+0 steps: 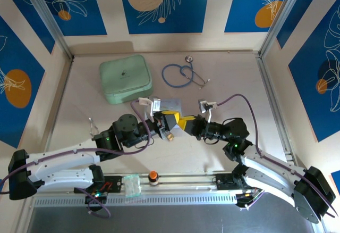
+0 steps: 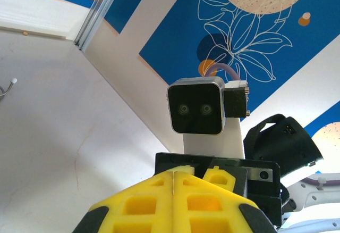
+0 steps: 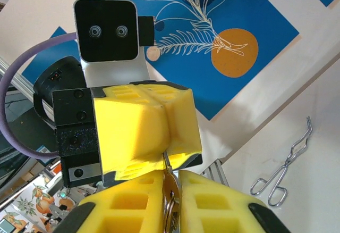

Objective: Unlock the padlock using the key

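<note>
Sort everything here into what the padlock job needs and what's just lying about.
Job: padlock; key.
Lying about: green case; stethoscope; orange-capped bottle; wire clip.

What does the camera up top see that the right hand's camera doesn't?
Top view: a green case, a blue stethoscope, an orange-capped bottle and the gold padlock at the left hand. Right wrist view: the silver key pinched in the right hand, up close. Both: the two yellow hands meeting and the wire clip.
</note>
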### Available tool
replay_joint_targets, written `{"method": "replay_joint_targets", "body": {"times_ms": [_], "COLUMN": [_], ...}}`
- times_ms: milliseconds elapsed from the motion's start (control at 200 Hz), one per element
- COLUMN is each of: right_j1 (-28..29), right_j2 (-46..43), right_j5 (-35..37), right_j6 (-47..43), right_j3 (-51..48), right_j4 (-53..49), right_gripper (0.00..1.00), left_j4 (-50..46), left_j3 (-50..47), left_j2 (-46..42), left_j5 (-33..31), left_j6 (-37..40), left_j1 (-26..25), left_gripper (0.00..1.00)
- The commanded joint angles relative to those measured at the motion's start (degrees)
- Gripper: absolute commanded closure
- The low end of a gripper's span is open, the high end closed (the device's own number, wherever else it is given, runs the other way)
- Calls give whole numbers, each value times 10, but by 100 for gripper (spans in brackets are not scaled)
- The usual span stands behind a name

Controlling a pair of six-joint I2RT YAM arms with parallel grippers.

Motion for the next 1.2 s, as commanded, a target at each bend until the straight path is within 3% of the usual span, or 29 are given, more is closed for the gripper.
{"method": "replay_joint_targets", "body": {"times_ms": [0,200,310,355,455,515,715,870,946,1076,1196], "right_j1": [0,1,4,6,9,8,-9,-30,-30,-33,-36], "right_j2": [-8,-14,-22,-25,-33,-37,-22,4,14,25,33], "right_j5": [10,13,18,20,29,40,80,87,120,133,150], "right_j6": [-5,-8,-12,-16,-26,-30,-47,-40,-56,-71,-71], "right_j3": [6,-4,-8,-8,-4,3,47,42,58,65,64], "right_j4": [19,7,-12,-27,-76,-123,-345,-400,-473,-510,-534], "right_gripper": [89,100,100,100,100,100,100,100,100,100,100], "left_j4": [21,15,5,-5,-18,-39,-146,-159,-168,-185,-133], "left_j3": [-5,-6,-10,-11,-19,-23,-30,-52,-60,-61,-91], "left_j2": [-10,-8,-8,-9,-10,-10,14,45,72,137,186], "left_j5": [-4,-5,-21,-36,-69,-96,-169,-179,-184,-193,-208], "left_j6": [-7,-12,-25,-32,-41,-48,-111,-149,-179,-215,-278], "left_j1": [5,9,15,17,23,25,30,29,27,20,10], "left_gripper": [100,100,100,86,38,25,24,25,29,36,42]}}
